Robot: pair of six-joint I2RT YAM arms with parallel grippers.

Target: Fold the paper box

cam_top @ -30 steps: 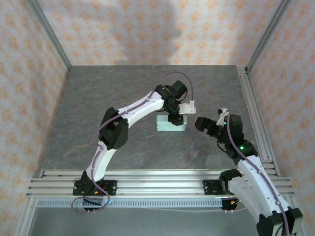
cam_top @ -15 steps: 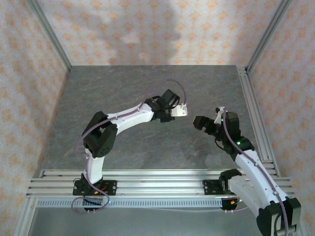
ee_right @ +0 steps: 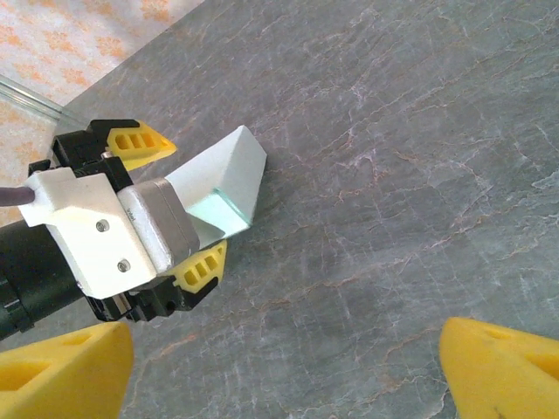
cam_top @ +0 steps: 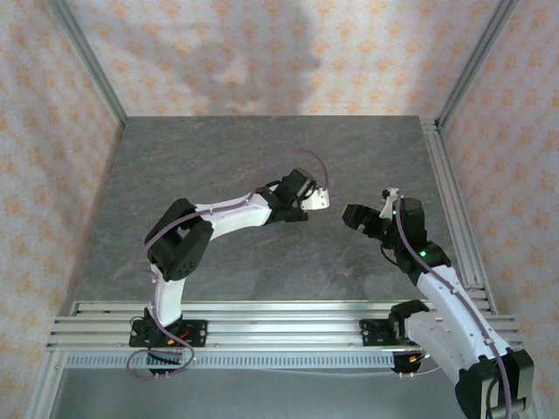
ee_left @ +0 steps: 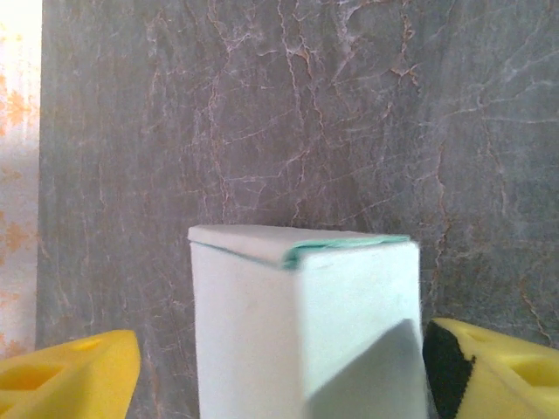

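The paper box [ee_left: 297, 323], pale mint-blue and folded into a closed block, stands between my left gripper's [ee_left: 279, 371] yellow fingers. A clear gap separates the left finger [ee_left: 70, 380] from the box, while the right finger [ee_left: 489, 371] sits close against its side. In the right wrist view the paper box [ee_right: 231, 170] rests on the grey table, sticking out from the left gripper [ee_right: 196, 201], whose jaws straddle it. My right gripper [ee_right: 288, 367] is open and empty, a short way right of the box. From above, the left gripper [cam_top: 306, 205] covers the box and faces the right gripper [cam_top: 354, 216].
The grey marble-patterned table [cam_top: 227, 166] stretches to patterned walls at the back and sides. An aluminium rail [cam_top: 454, 201] runs along the right edge, and another [cam_top: 279, 314] runs along the front by the arm bases.
My left arm pulled back and folded lower, and its jaws spread apart from the box. From above, the box has gone under that gripper. The right arm barely shifted.
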